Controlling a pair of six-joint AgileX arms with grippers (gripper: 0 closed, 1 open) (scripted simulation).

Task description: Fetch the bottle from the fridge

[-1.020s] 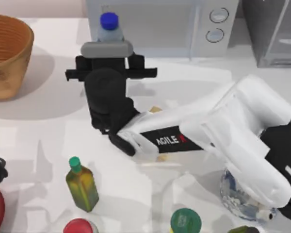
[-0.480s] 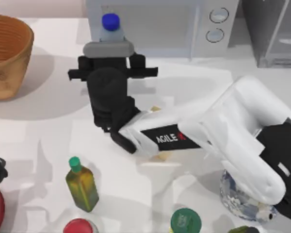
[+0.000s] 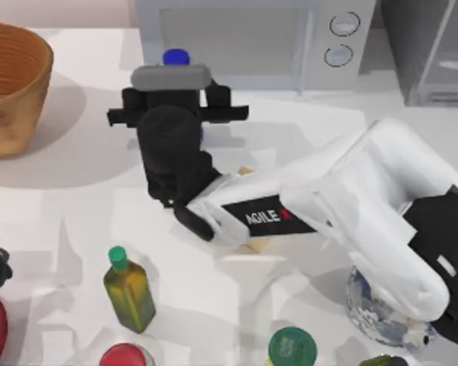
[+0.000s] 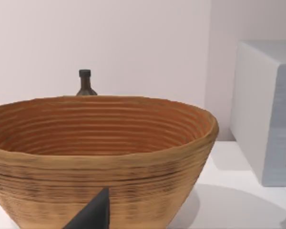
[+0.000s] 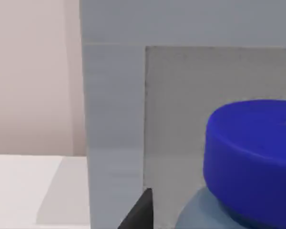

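Your right gripper [image 3: 170, 85] hangs over the bottle [image 3: 175, 58], just in front of the microwave [image 3: 320, 46]. You cannot tell how its jaws stand. The fridge [image 3: 431, 46] stands well apart, at the right.

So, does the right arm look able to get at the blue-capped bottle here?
Probably yes. The right gripper is right at the bottle, in front of the microwave, and the cap fills the near foreground of the right wrist view with nothing between.

blue-capped bottle [image 3: 175, 57] before microwave [image 3: 252, 38]
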